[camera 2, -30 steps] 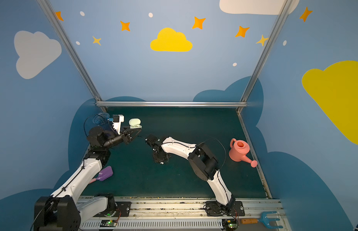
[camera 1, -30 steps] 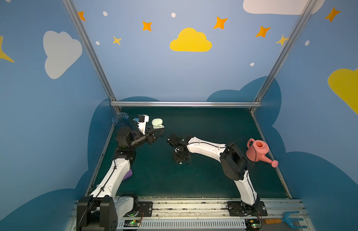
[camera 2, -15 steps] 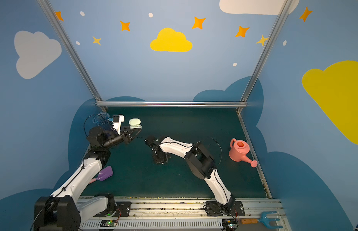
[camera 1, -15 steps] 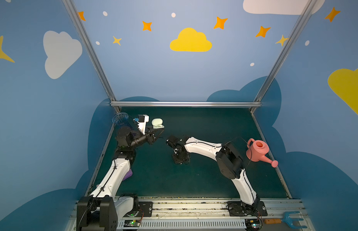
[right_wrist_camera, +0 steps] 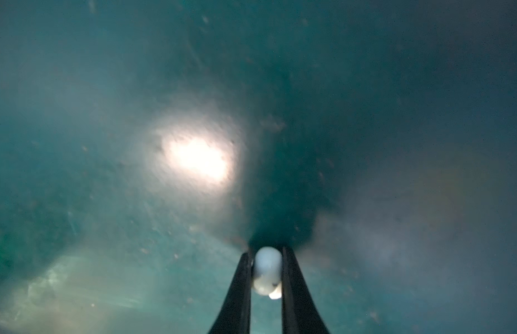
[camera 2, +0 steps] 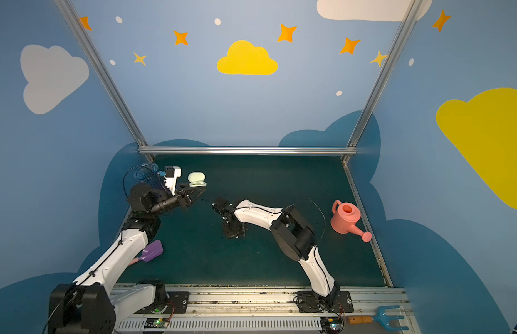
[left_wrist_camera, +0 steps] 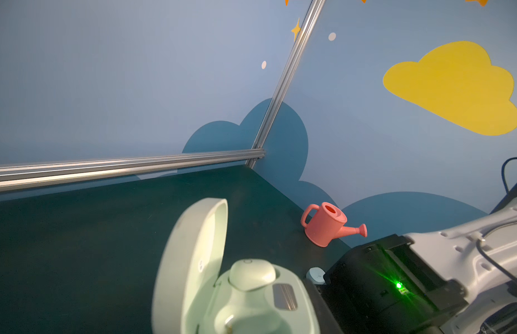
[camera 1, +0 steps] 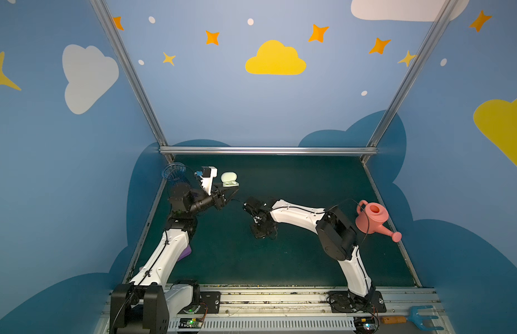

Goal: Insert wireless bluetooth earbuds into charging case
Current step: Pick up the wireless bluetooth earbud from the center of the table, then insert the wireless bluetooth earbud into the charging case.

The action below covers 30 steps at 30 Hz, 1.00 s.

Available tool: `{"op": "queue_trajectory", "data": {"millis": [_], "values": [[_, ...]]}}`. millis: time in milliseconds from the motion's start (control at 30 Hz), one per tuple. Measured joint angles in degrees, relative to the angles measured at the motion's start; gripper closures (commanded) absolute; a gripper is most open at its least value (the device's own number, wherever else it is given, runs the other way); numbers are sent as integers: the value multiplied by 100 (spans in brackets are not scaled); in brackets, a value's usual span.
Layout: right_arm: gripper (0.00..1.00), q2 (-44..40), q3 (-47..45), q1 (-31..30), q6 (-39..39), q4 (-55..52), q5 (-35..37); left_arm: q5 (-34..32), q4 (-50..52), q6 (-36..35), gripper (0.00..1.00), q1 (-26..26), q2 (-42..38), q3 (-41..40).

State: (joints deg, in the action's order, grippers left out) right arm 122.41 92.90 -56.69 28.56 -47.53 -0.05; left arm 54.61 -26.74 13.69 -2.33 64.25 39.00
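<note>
Right fingers [right_wrist_camera: 287, 260] clenched on tiny whitish glossy plastic earbud [right_wrist_camera: 267, 271], low over dark-green desk [camera 1: 309, 260]; earbud's long axis runs along fingers. Left fingers [camera 1: 231, 188] grasping mint-green oval plastic charging case [camera 1: 229, 179], lid open, raised, well apart toward robot's left-rear. 1 seated earbud [left_wrist_camera: 251, 277] inside; other slot looks free.

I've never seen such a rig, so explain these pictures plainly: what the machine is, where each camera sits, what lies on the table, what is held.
Two white-and-black robot arms, left and right, stand at a dark green table. Two pictures look down from above; two come from cameras on the wrists. The left arm's jaws hold an open mint-green oval charging case with one pale green earbud seated. The right arm's jaws, pointing down, are shut on a small whitish glossy earbud. A pink plastic watering can and a purple plastic scoop lie aside.
</note>
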Motion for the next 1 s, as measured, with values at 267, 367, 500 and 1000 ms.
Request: {"op": "queue_trajectory", "data": {"millis": [267, 367, 500, 1000], "values": [[86, -1207, -981, 289, 114, 317, -131, -92, 393, -348, 97, -422, -96, 0], [87, -1766, -1272, 442, 125, 413, -229, -168, 476, -452, 97, -640, -149, 0], [87, -2527, -1537, 632, 125, 483, -380, -350, 601, -625, 97, -1091, -184, -9], [87, -5329, -1832, 1198, 361, 654, -988, -977, -446, -925, 96, -2535, 269, -684]]}}
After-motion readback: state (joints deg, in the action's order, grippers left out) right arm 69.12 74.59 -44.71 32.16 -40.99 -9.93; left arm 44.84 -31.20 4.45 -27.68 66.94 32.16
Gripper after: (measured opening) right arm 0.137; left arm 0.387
